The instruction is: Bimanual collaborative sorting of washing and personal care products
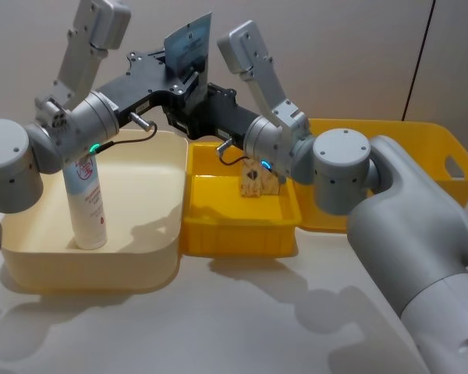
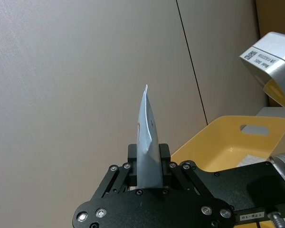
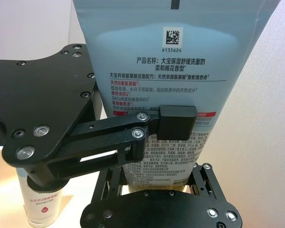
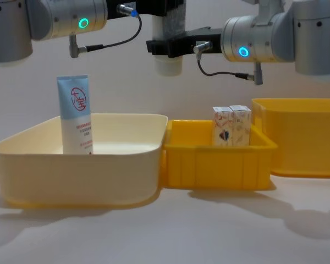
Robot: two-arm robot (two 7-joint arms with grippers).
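Note:
A pale-blue-and-white tube (image 1: pixel 189 43) is held upright in the air above the seam between the two bins, crimped end up and white cap (image 4: pixel 168 65) down. My left gripper (image 2: pixel 149 159) is shut on its flat middle; one of its pads (image 3: pixel 178 122) presses the printed face. Lower down, my right gripper (image 3: pixel 156 183) is closing on the same tube just above the cap. A second tube (image 1: pixel 87 202) stands in the cream bin (image 1: pixel 93 273). Two small white cartons (image 4: pixel 232 125) stand in the small yellow bin (image 1: pixel 234 230).
A large yellow bin (image 1: pixel 421 156) with a handle slot sits at the right, behind my right arm. The three bins stand side by side on the white table. A plain wall lies behind them.

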